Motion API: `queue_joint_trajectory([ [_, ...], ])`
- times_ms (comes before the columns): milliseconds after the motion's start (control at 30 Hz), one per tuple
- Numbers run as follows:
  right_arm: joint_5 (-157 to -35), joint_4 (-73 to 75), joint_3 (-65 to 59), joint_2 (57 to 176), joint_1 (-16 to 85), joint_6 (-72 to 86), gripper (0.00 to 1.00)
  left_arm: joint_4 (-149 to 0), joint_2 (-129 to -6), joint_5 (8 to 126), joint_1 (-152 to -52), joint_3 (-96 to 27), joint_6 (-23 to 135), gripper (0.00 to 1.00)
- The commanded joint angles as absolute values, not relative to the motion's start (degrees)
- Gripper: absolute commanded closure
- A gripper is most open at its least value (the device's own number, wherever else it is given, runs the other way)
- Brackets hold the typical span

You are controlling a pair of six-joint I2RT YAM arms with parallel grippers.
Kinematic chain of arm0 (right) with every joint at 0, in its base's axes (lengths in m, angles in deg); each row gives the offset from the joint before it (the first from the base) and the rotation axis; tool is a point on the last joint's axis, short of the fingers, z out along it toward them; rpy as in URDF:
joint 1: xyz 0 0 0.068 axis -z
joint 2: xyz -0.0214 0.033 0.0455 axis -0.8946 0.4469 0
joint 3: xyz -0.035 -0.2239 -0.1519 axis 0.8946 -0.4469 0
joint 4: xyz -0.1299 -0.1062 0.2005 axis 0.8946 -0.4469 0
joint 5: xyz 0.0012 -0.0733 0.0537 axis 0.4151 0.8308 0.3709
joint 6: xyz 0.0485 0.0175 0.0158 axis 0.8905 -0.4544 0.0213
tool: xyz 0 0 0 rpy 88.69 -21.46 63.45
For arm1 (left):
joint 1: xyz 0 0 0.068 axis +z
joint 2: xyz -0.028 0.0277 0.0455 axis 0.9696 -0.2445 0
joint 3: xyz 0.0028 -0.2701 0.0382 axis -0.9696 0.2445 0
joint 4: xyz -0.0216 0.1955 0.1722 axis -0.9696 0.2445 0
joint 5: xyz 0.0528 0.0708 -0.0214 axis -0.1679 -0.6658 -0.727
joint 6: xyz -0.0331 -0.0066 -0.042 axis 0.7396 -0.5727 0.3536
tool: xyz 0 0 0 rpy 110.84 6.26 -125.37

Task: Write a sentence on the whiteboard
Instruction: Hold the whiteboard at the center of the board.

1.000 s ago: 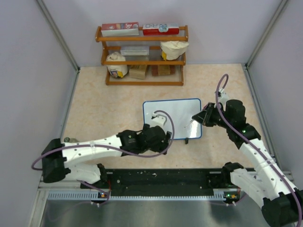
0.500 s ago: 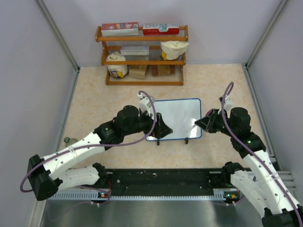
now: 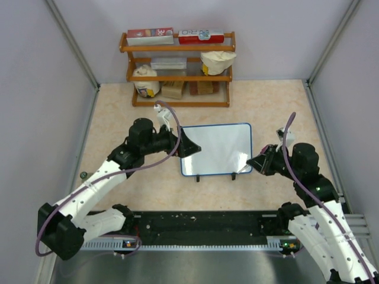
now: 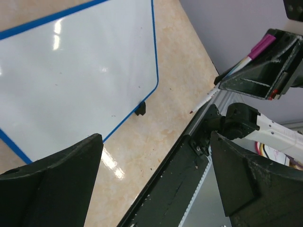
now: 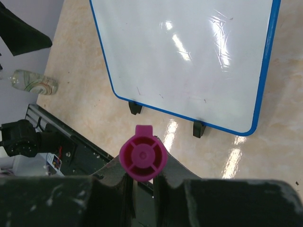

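The whiteboard, glossy white with a thin blue frame and two small black feet, lies on the beige table; its face is blank. My left gripper hovers at the board's left edge, jaws wide open and empty. In the left wrist view the whiteboard fills the upper left, beyond my left gripper. My right gripper sits just off the board's near right corner, shut on a white marker with a magenta end. The whiteboard lies ahead of my right gripper.
A wooden shelf with boxes and bags stands at the back wall. A small bottle lies near the left edge of the table. The black rail with the arm bases runs along the near edge.
My left arm has swung from the board's near left part back to its left edge, and its jaws have widened. My right gripper has drawn back off the board's right side, still holding the marker.
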State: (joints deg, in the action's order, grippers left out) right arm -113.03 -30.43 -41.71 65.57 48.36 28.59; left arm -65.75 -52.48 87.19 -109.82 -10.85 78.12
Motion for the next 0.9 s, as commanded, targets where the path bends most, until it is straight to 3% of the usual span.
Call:
queue_joint_trajectory([
  [0, -113.65, -30.78, -41.11, 65.28, 49.04, 26.68, 1.0, -68.36, -53.03, 92.22, -104.42, -9.93, 75.17, 0.03],
  [467, -111.01, -26.84, -45.94, 60.18, 48.95, 25.54, 1.0, -75.3, -56.63, 88.37, -98.61, -8.17, 70.51, 0.04],
  [600, -111.98, -25.07, -48.05, 60.27, 49.04, 26.5, 1.0, -65.03, -57.08, 80.56, -96.24, -13.7, 64.19, 0.02],
  [867, -111.63, -22.96, -46.3, 63.43, 48.95, 25.71, 1.0, -76.61, -55.31, 84.58, -87.45, -6.86, 67.07, 0.01],
])
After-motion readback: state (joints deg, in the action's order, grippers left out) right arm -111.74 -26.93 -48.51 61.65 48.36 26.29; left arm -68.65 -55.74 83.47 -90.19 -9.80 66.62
